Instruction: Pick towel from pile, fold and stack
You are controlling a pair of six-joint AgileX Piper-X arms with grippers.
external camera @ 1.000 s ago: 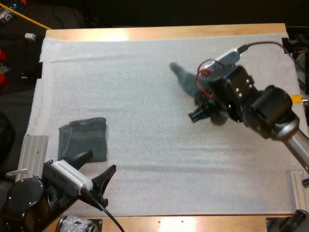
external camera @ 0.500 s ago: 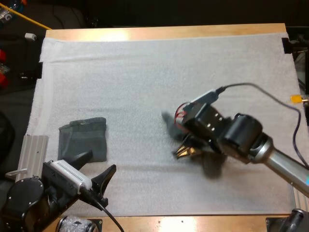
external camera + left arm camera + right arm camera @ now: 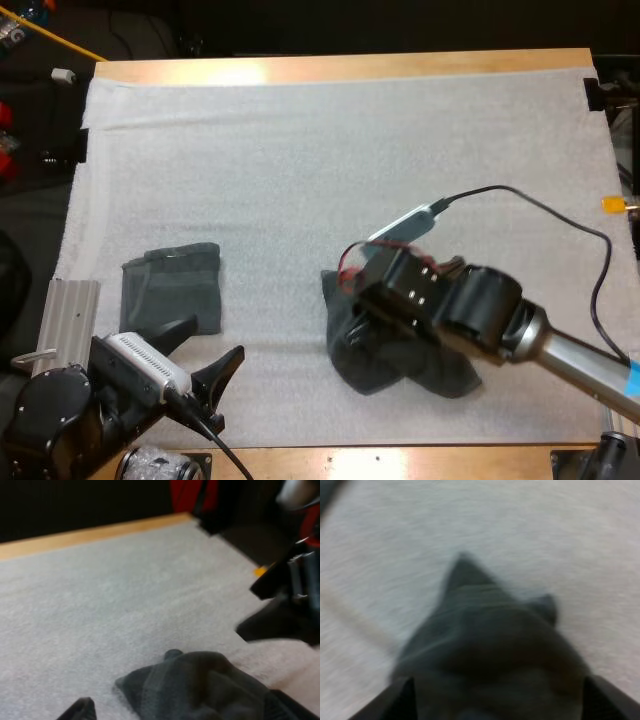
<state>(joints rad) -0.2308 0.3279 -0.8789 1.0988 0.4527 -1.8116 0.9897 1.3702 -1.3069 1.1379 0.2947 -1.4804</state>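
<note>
High view first: the wooden tabletop [image 3: 340, 66] shows as a narrow strip along the top edge of the frame, and the white mat [image 3: 300, 150] covers nearly everything else. Its whole upper half is bare, and a broad bare band runs between the two towels lower down. The right arm [image 3: 480, 310] reaches in from the right edge to the lower middle, its wrist high over the crumpled towel [image 3: 372, 372]. That towel lies spread at lower centre-right, its lower hem near the mat's bottom edge but still inside it. In the right wrist view the right pincer [image 3: 500, 705] is open over this towel, dark cloth bunched beneath the two fingers and rising to a peak above pale mat. The folded towel [image 3: 172, 288] sits flat at lower left, close to the mat's left edge and well apart from the crumpled one. Just below it the left pincer [image 3: 208, 348] hangs released, fingers spread and clear of the cloth.
</note>
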